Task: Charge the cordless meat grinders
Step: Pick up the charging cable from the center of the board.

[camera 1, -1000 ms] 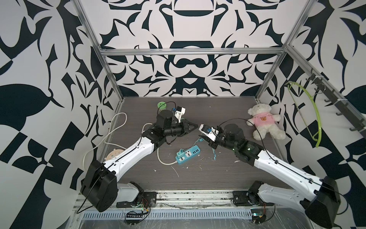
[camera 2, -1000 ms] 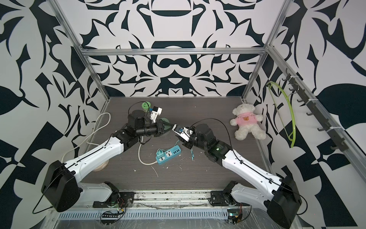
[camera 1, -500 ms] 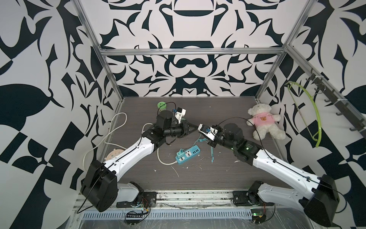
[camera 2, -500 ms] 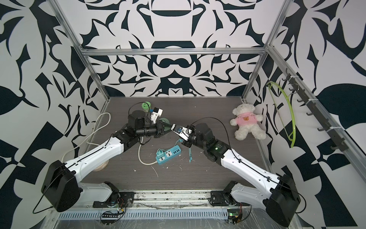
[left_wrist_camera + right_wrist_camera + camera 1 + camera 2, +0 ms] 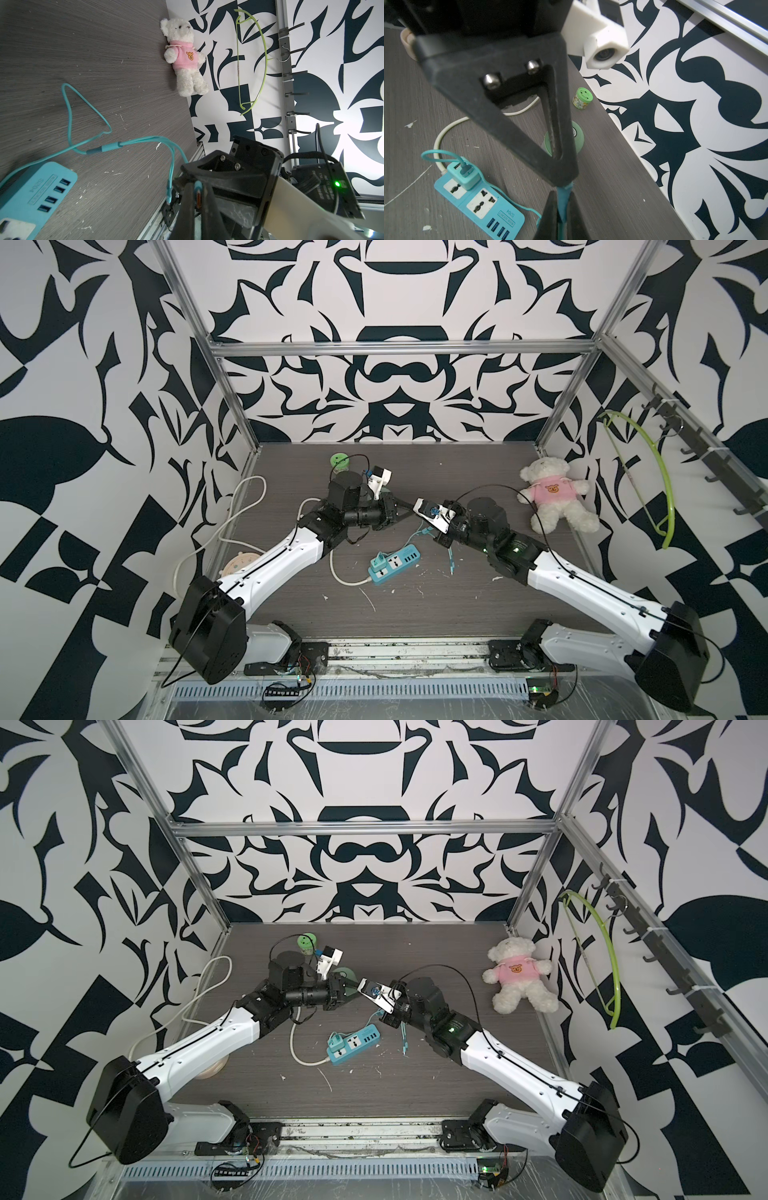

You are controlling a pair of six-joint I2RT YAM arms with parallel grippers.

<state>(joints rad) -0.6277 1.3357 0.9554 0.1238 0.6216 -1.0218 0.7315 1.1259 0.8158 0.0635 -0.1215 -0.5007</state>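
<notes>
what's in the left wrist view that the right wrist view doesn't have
Only the left wrist view: the teddy bear at the table's edge and the green hanger on the wall.
Only the right wrist view: the mint meat grinder, a green-lidded jar, and the adapter plugged into the strip.
Both: the teal power strip, the teal cable, and the left tool and right tool, each shut on that cable.
</notes>
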